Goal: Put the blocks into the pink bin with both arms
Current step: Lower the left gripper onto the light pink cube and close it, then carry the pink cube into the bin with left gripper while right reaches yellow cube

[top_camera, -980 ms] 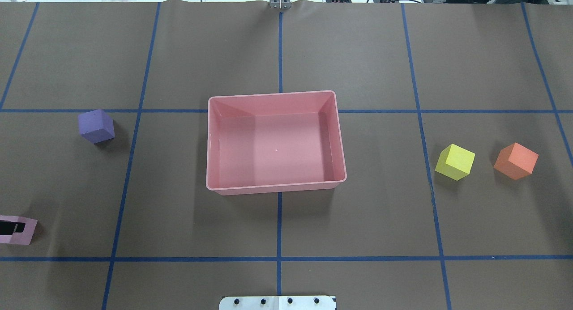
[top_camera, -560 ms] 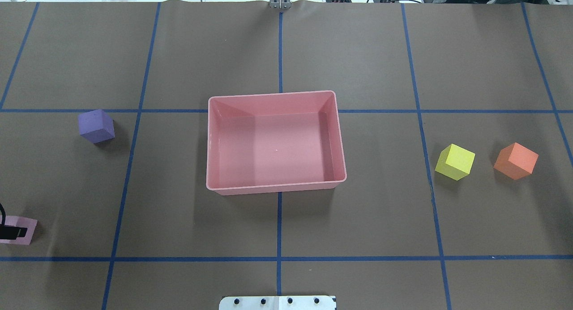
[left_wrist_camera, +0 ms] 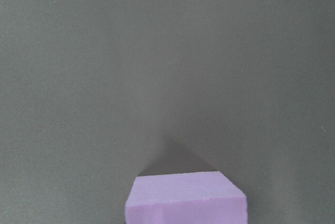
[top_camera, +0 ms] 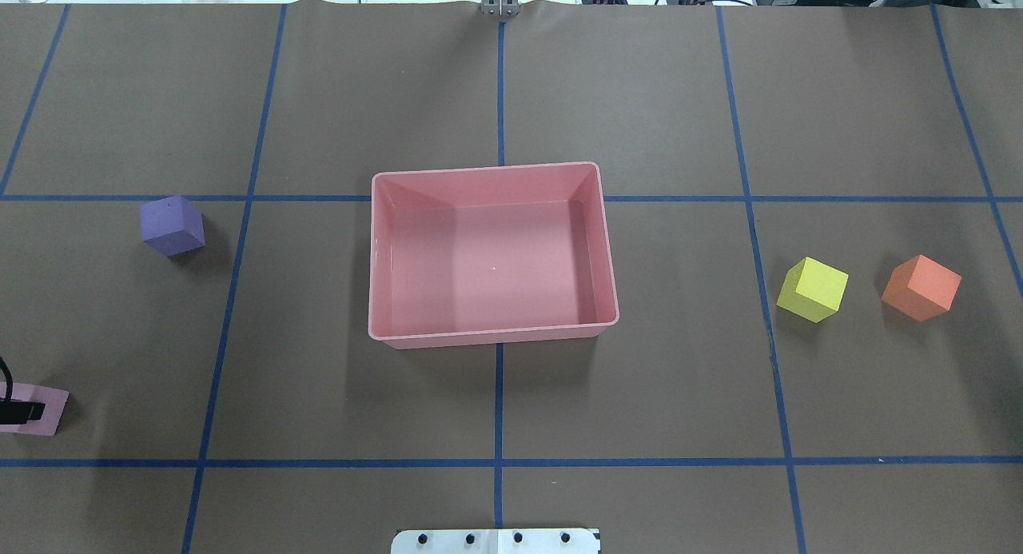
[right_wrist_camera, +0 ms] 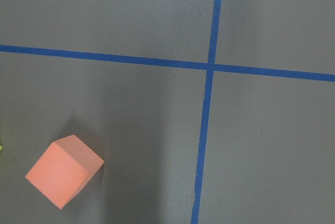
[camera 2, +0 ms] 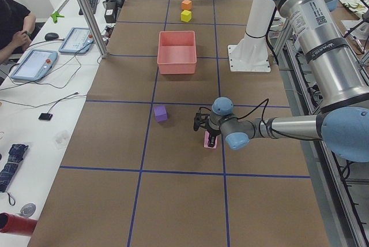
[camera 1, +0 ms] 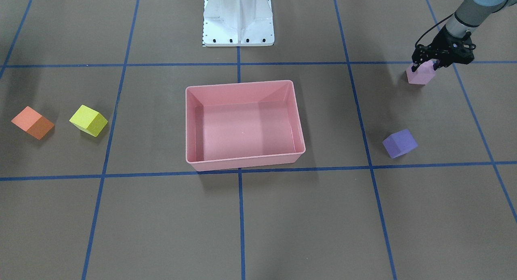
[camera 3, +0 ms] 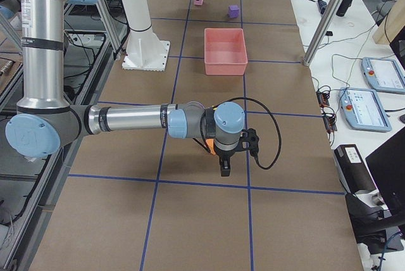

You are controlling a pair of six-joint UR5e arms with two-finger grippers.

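The left arm's jaws sit low over the pink block, one on each side of its top. The block lies directly between them on the surface. Whether they already pinch it or only straddle it cannot be told from these views. The step in hand looks like the grasp of this block. It should go best if the jaws meet two opposite flat faces squarely, not the corners, with a light squeeze, since the cube looks like soft foam. A straight lift before any sideways travel would stop it dragging. The purple block lies near these jaws, farther out from the robot and slightly toward the pink bin, so the carry should pass above it. The bin is well apart from the jaws, toward the middle of the surface. Clearing its wall and letting go low over its floor should keep the cube from bouncing out. The right arm's jaws hang over the far end with the orange block just beside them and the yellow block near it, toward the bin. Whether they are spread or pressed together cannot be told.
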